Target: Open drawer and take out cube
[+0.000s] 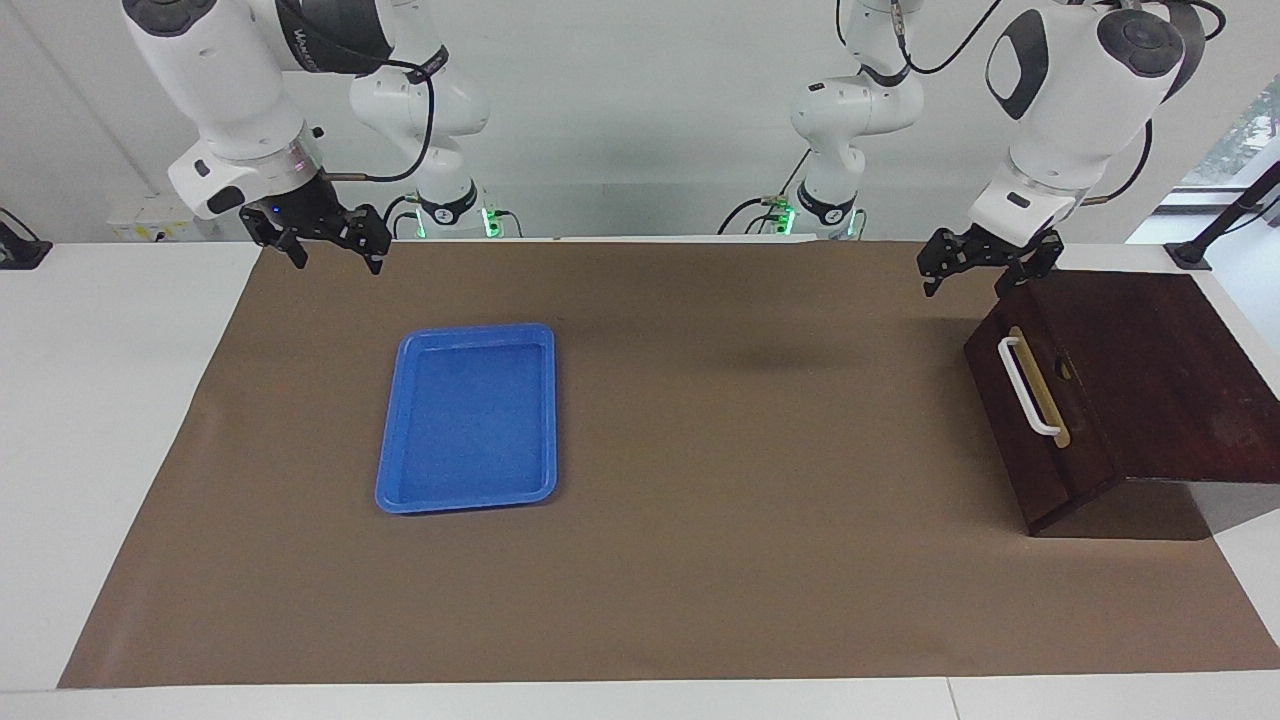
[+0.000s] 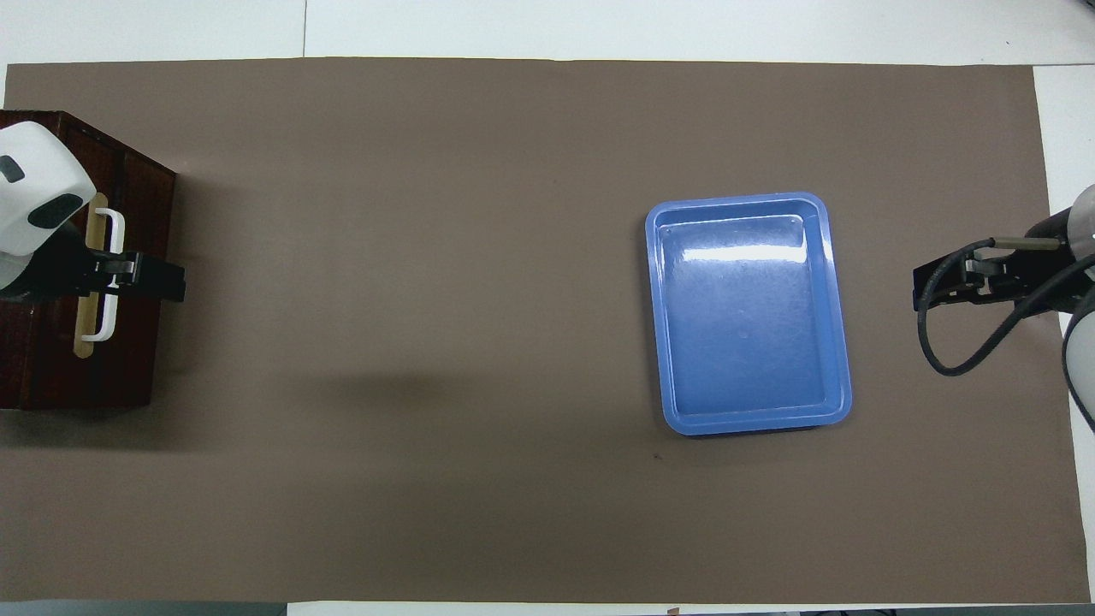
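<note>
Dark brown wood makes up the one drawer at the right edge of the facing view, closed, its single white handle untouched. Just above its upper corner hangs the left gripper, fingers spread, holding nothing. At the upper left of that view the right gripper hangs over the brown mat, fingers likewise spread and empty. One blue tray lies left of centre. No cube shows.
</note>
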Robot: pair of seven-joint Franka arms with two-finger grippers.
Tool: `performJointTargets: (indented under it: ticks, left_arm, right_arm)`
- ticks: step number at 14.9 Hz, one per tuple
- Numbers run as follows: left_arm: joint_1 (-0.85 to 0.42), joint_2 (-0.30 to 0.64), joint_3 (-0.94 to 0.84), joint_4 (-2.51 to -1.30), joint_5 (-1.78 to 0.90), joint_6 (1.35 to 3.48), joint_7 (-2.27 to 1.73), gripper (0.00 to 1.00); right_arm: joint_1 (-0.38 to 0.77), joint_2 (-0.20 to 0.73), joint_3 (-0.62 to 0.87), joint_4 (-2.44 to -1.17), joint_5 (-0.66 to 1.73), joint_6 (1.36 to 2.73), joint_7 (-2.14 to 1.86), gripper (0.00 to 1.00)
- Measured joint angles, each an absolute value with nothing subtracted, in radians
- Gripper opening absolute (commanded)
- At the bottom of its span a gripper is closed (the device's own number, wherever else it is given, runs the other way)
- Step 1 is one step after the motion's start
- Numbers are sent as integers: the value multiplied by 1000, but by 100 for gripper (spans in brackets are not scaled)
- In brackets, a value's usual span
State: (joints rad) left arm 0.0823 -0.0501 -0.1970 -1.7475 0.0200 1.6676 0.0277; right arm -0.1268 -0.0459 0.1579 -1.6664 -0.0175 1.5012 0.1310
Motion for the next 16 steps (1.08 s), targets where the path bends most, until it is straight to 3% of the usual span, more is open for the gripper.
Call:
performJointTargets:
  ticks: [5,11,16]
  left_arm:
    - [83,-25,-195,-1815,113,1812,30,100]
    - [101,89,-180,-1887,277,2012,9,100]
    - [139,110,-176,-1951,289,2099,-8,100]
  right_arm:
    - [-127,-46,158,-1666,-17,1501,131,100]
    - [-127,-46,158,-1666,-17,1501,131,100]
    - [-127,-46,158,-1666,-17,1501,131,100]
